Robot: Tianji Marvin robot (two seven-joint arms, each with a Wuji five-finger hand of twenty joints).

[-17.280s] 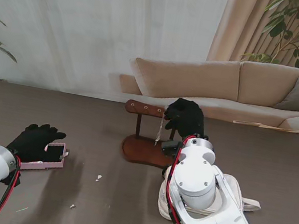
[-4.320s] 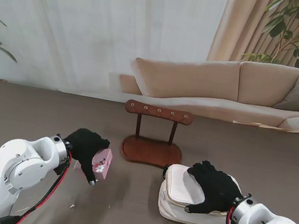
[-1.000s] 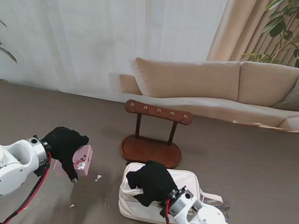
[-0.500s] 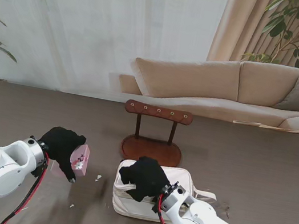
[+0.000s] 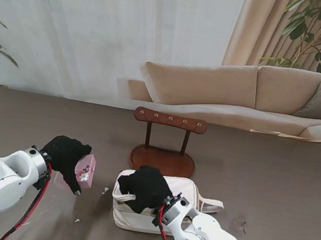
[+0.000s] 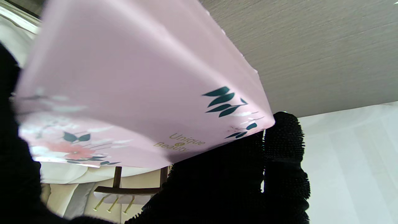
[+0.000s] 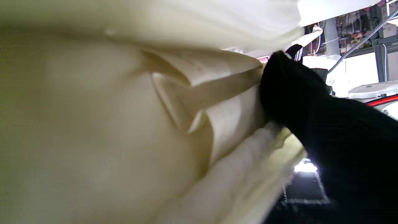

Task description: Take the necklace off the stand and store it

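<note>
Gripping the near left edge of the cream bag (image 5: 185, 208), the right hand (image 5: 143, 188) sat low and centre in the stand view, its black-gloved fingers (image 7: 289, 84) curled over the fabric; the right wrist view showed them pinching a fold of pale cloth. The bag lay flat on the brown surface (image 5: 287, 179), its strap (image 5: 212, 205) trailing toward the right of the frame.

Left of it, at the lower left of the frame, the left hand (image 5: 67, 156) held a pink box (image 5: 85, 171) tilted up off the surface, fingers closed around it. In the left wrist view the box (image 6: 133, 81) filled most of the picture, printed with dark leaves, a pink flower and the words "Unique Beauty", with one gloved finger (image 6: 284, 146) pressed against its edge. A few small white scraps (image 5: 105, 190) lay on the surface between box and bag.

Farther back, just beyond the bag at mid-frame, the wooden stand (image 5: 165, 146) rose on two posts from an oval base, its crossbar and pegs bare. The necklace could not be seen anywhere; whether it lay inside the box could not be told. A beige sofa (image 5: 264, 95) and white curtain (image 5: 103, 23) filled the upper frame.
</note>
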